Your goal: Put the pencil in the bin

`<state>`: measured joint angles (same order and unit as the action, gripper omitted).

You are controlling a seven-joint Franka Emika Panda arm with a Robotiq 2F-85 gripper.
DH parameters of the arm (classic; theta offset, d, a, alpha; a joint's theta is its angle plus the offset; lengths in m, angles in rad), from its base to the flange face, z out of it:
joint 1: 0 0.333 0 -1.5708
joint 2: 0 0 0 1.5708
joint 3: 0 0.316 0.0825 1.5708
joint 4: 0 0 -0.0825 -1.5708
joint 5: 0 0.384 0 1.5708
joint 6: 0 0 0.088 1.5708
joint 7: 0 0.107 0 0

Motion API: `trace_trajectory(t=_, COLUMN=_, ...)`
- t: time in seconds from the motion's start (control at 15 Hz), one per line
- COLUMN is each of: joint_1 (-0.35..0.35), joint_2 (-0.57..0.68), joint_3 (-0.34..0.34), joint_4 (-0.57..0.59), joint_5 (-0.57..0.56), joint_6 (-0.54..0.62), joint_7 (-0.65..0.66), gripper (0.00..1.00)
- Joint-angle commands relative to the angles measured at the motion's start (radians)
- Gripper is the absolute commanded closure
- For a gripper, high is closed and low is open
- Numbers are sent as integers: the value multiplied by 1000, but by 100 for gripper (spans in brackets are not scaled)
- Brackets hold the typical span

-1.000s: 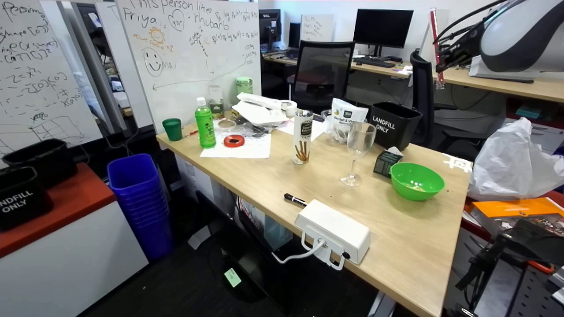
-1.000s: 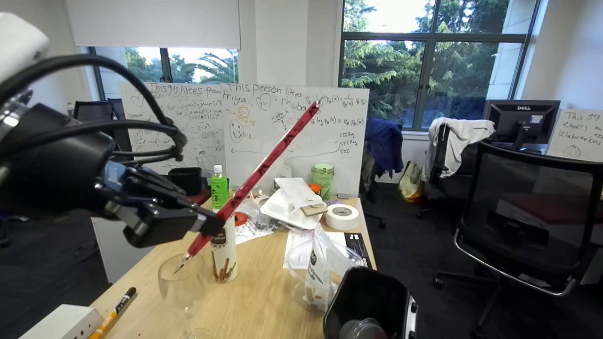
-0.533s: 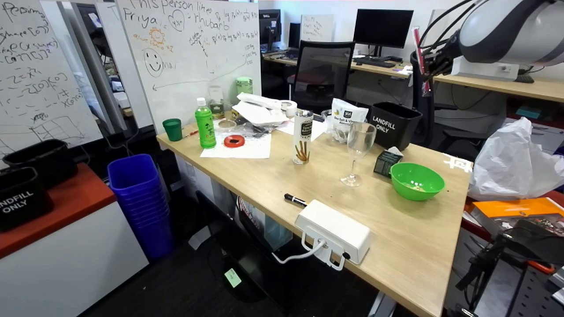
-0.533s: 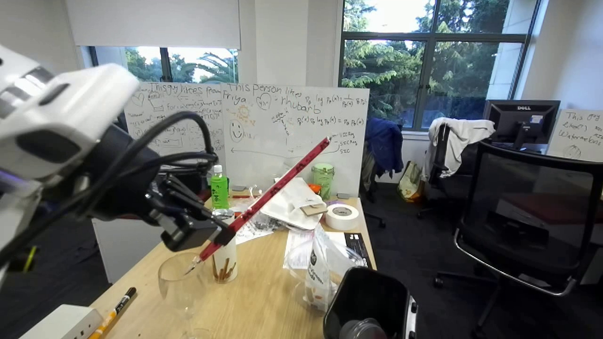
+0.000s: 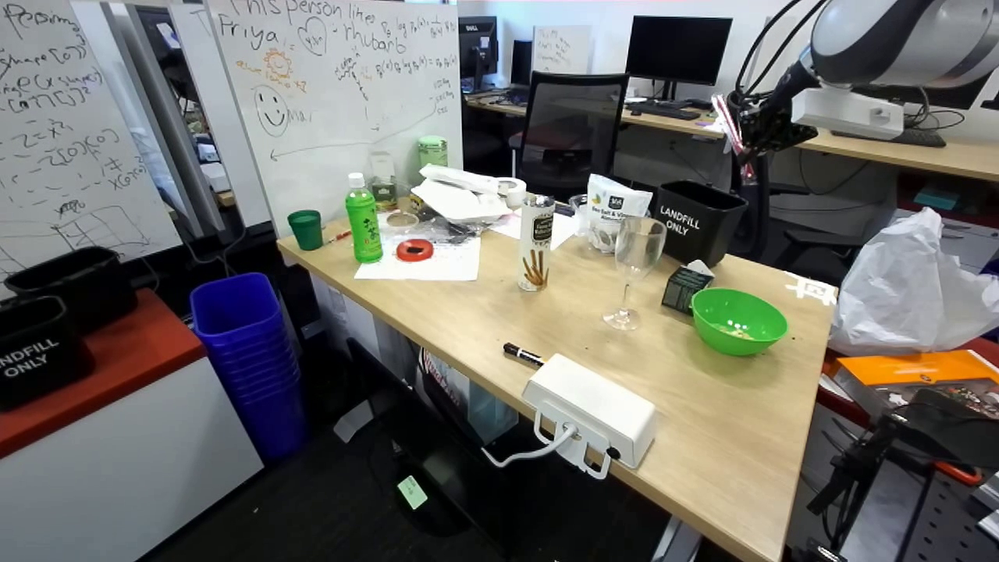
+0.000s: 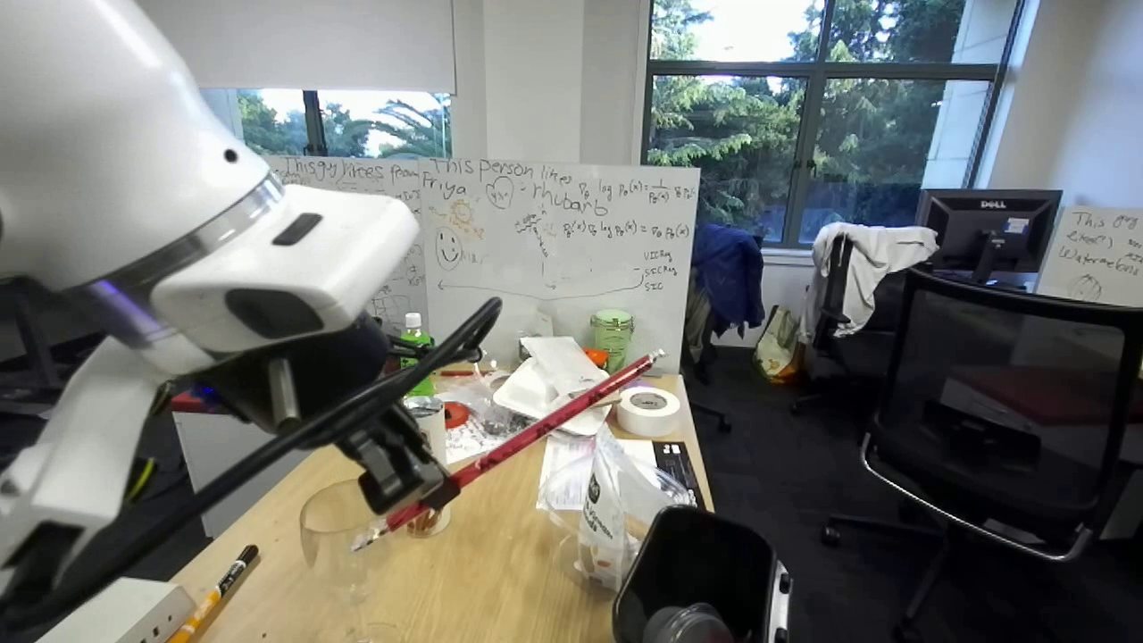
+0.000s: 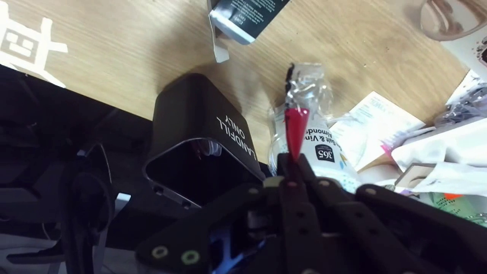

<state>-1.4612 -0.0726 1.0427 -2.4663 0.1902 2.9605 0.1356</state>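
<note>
The pencil is a long red stick (image 6: pixel 558 418). It also shows in an exterior view (image 5: pixel 732 129) and in the wrist view (image 7: pixel 296 127). My gripper (image 6: pixel 445 491) is shut on it near its lower end and holds it tilted in the air above the table. The gripper also shows in the wrist view (image 7: pixel 293 163). Clear wrap covers the pencil's lower end. A black bin (image 5: pixel 697 225) marked LANDFILL ONLY stands at the table's far edge. In the wrist view the bin (image 7: pixel 190 101) is left of the jaws, its mouth open, with a clear plastic thing inside.
A wine glass (image 5: pixel 631 254), a white snack bag (image 5: pixel 613 204), a tall white canister (image 5: pixel 536 246), a dark box (image 5: pixel 683 290) and a green bowl (image 5: pixel 737 324) stand around the bin. A dark marker (image 5: pixel 521 354) lies by the white power strip (image 5: pixel 593 398).
The gripper, still holding the pencil, has moved toward the bin, leftward in an exterior view. It has come lower, and the pencil has tipped closer to level.
</note>
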Motion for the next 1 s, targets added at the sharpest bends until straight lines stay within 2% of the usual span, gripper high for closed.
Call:
trace_trajectory(t=0.0, joint_1=-53, joint_2=68, joint_3=22, joint_4=99, joint_5=-154, joint_6=-177, joint_7=95, gripper=100)
trace_trajectory(t=0.2, joint_1=-51, joint_2=120, joint_3=5, joint_4=181, joint_5=-338, joint_6=-340, joint_7=208, gripper=100)
trace_trajectory(t=0.27, joint_1=-36, joint_2=68, joint_3=-1, joint_4=130, joint_5=-249, joint_6=-261, joint_7=152, gripper=98)
trace_trajectory(t=0.4, joint_1=-40, joint_2=94, joint_3=-4, joint_4=161, joint_5=-307, joint_6=-306, joint_7=192, gripper=98)
trace_trajectory(t=0.8, joint_1=-40, joint_2=105, joint_3=-4, joint_4=164, joint_5=-312, joint_6=-310, joint_7=193, gripper=100)
trace_trajectory(t=0.87, joint_1=158, joint_2=97, joint_3=-204, joint_4=179, joint_5=-265, joint_6=-343, joint_7=157, gripper=100)
trace_trajectory(t=0.93, joint_1=191, joint_2=106, joint_3=-241, joint_4=195, joint_5=-252, joint_6=-366, joint_7=147, gripper=100)
